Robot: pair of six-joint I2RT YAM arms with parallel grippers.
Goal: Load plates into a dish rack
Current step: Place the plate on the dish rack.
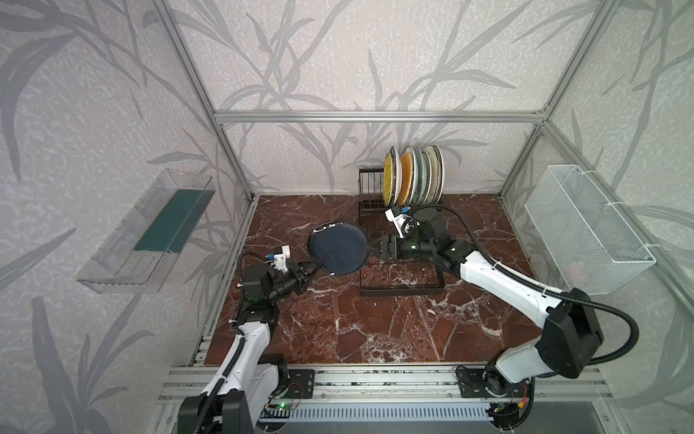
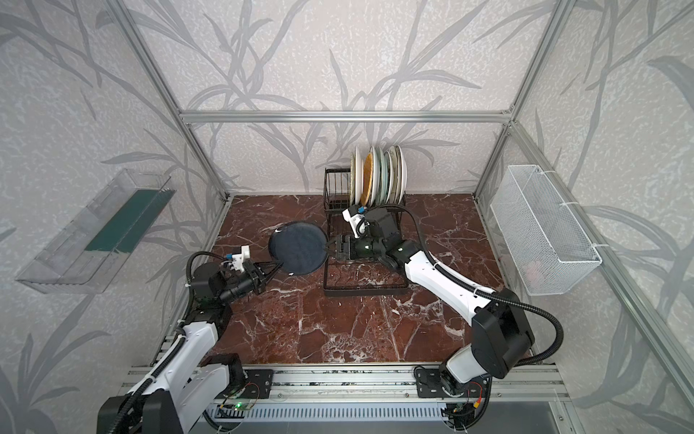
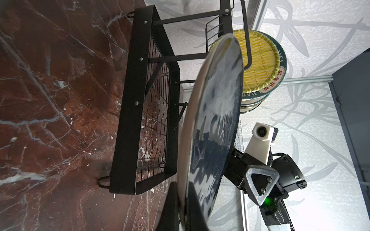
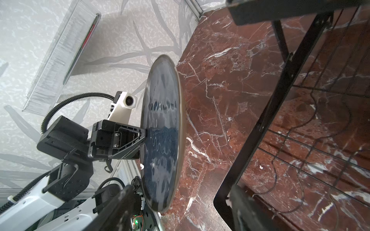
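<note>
Left end effector [image 1: 318, 265] clenched on the near-left rim of the black plate [image 1: 338, 248], which is held tilted off the worktop [image 1: 375, 330], just left of the dish rack [image 1: 402, 292] tray. Right end effector [image 1: 371, 246] at the opposite rim, jaws apart with the rim between them, not clamped. Other plates [image 1: 413, 174] stand upright in the rack's back slots.

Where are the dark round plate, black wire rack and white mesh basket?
dark round plate [image 1: 338, 248]: a top view, face centre.
black wire rack [image 1: 402, 292]: a top view, front rim.
white mesh basket [image 1: 586, 229]: a top view, side wall.
</note>
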